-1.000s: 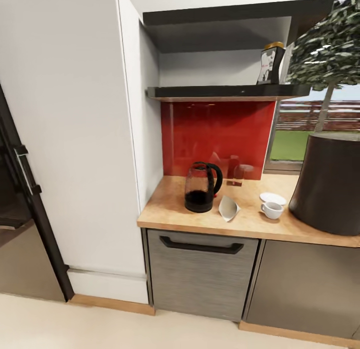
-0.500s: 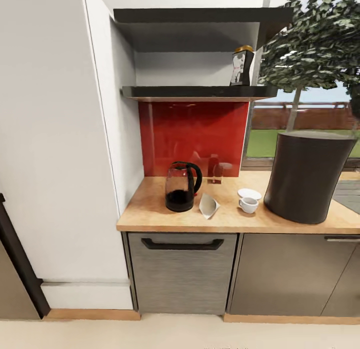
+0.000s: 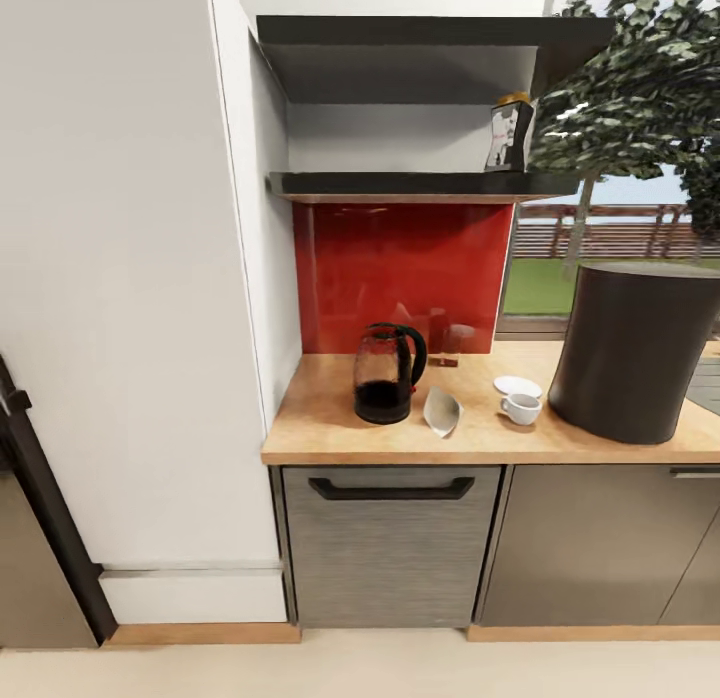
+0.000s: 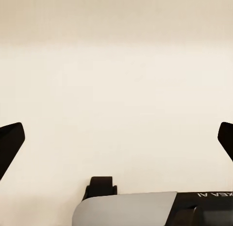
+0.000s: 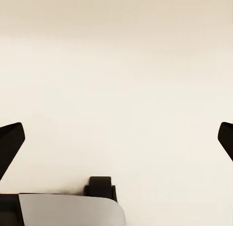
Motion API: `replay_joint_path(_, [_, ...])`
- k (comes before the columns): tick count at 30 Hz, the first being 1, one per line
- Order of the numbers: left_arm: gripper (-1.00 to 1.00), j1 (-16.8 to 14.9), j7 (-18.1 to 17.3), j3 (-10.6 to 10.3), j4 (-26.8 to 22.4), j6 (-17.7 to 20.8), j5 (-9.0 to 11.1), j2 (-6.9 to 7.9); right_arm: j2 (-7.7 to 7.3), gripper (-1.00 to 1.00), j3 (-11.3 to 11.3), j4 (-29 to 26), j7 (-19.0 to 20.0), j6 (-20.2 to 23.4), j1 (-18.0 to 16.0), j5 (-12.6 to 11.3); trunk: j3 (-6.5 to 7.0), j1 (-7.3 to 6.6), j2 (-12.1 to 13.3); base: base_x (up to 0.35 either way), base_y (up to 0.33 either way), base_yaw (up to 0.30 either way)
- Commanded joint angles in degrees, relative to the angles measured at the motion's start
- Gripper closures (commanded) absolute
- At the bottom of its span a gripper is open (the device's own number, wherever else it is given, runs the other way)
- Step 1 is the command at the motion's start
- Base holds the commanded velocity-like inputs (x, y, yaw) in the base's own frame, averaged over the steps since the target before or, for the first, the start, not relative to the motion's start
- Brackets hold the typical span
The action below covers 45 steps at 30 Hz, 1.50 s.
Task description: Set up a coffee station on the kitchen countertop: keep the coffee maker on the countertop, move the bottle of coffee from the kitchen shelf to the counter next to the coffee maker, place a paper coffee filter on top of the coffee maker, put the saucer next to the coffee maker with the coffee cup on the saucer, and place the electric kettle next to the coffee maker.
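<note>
Both grippers stand wide open and hold nothing: the left gripper shows its two dark fingertips at the far edges of its wrist view, over pale cream floor, and the right gripper looks the same in its own wrist view, fingertips spread far apart above the same plain floor. From the head view, the light wooden countertop carries the task's things in a row. At its left part stands the glass electric kettle with a black handle and base, upright, in front of the glossy red backsplash. Just beside the kettle, toward the window, the white paper coffee filter sits tilted near the front edge of the counter. Further along lies the small white saucer, and the white coffee cup stands on the wood just in front of it, close to the saucer but not on it. Next comes a large dark cylindrical coffee maker, with a leafy tree outside the window behind it. Above, on the lower dark kitchen shelf, the bottle of coffee with a gold lid stands upright at the end nearest the window. Below the counter is a grey drawer front with a black handle.
</note>
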Motion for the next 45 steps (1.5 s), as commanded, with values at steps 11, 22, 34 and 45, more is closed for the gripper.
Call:
replay_joint_path(11, [-1.0, 0.02, 0.01, 0.04, -0.06, -0.04, -0.03, -0.01, -0.04, -1.0, 0.03, -0.05, -0.01, 0.03, -0.01, 0.17, -0.05, 0.0, -0.03, 0.0, 0.289, -0.068])
replay_joint_path(22, [-1.0, 0.02, 0.01, 0.04, -0.08, -0.09, -0.03, -0.01, -0.08, -1.0, 0.03, -0.05, -0.01, 0.03, -0.01, 0.17, -0.05, 0.0, -0.03, 0.0, 0.029, -0.245])
replay_joint_path(34, [-1.0, 0.02, 0.01, 0.04, -0.08, -0.09, -0.03, -0.01, -0.08, -1.0, 0.03, -0.05, 0.0, 0.03, -0.01, 0.17, -0.05, 0.0, -0.03, 0.0, 0.0, -0.233])
replay_joint_path(45, [-1.0, 0.02, -0.09, -0.29, -4.59, 0.06, 0.3, -0.08, -0.17, -1.0, -0.15, -0.05, 0.01, -0.41, -0.01, -0.11, -0.05, 0.0, -0.03, 0.0, 0.0, -0.022])
